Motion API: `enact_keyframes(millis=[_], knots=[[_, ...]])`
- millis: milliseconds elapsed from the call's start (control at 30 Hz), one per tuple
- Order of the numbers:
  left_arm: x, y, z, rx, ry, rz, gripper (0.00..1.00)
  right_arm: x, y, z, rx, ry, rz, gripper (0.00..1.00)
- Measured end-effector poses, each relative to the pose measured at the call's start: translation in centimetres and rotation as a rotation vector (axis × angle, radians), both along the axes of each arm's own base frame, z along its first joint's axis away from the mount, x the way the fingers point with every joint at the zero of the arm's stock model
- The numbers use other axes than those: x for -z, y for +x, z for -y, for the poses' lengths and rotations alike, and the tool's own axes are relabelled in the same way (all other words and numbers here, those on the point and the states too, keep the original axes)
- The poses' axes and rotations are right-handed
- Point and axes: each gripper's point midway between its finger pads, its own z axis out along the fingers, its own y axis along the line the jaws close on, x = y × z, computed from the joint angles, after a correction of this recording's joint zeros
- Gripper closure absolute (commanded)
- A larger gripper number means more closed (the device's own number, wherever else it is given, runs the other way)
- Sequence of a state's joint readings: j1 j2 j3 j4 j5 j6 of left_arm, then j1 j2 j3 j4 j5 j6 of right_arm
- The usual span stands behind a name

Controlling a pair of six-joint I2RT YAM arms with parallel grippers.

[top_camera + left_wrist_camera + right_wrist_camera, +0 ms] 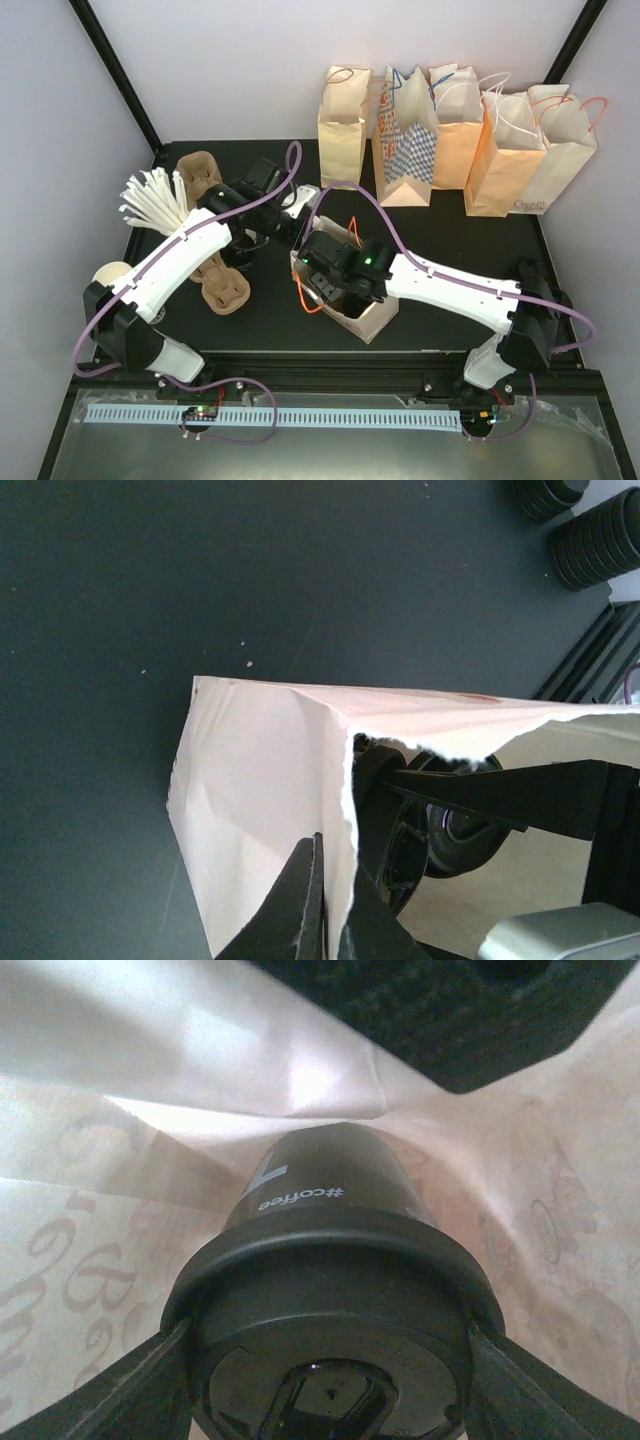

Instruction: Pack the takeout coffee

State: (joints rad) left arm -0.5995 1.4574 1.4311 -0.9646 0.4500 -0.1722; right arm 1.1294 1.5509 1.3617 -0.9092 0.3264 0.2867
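I see one coffee (325, 1260), black-lidded, down inside the open bag (260, 780); its side reads "#coffee". My right gripper (330, 1350) grasps it, a finger against each side of the lid. My left gripper (325, 880) is clenched on the bag's torn rim. At the back stand five more bags (455, 130), one blue-patterned, one with print too small to read. On the left are brown carriers (225, 290), two as far as I can tell, a fan of white sticks (155, 200) and one cream cup (110, 272).

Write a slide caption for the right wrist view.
Right gripper holds the lidded coffee cup inside the paper bag.
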Motion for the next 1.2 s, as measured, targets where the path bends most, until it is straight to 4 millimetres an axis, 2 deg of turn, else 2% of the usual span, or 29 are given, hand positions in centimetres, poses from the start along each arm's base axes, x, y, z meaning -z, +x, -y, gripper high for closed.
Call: enact_keyframes(millis=[300,500,700,933,1200], knots=[[0.4,1.7,-0.5,-0.015,-0.019,-0.034,0.98,0.4,1.2,-0.1,0.011,-0.019,-0.042,0.67],[-1.0,1.5,-0.4,0.0,-0.055,-0.042,0.98,1.3,0.0,1.1,-0.001,-0.061,-0.128,0.67],[-1.2,1.1,-0.4,0.015,-0.064,-0.061,0.98,1.5,-0.4,1.3,-0.035,-0.069,-0.144,0.67],[-0.8,1.7,-0.6,0.004,-0.054,-0.076,0.98,1.8,1.2,1.9,-0.038,-0.113,-0.149,0.67],[-0.1,2.5,-0.7,-0.027,-0.042,-0.106,0.98,3.5,2.3,3.2,-0.047,-0.189,-0.183,0.67]])
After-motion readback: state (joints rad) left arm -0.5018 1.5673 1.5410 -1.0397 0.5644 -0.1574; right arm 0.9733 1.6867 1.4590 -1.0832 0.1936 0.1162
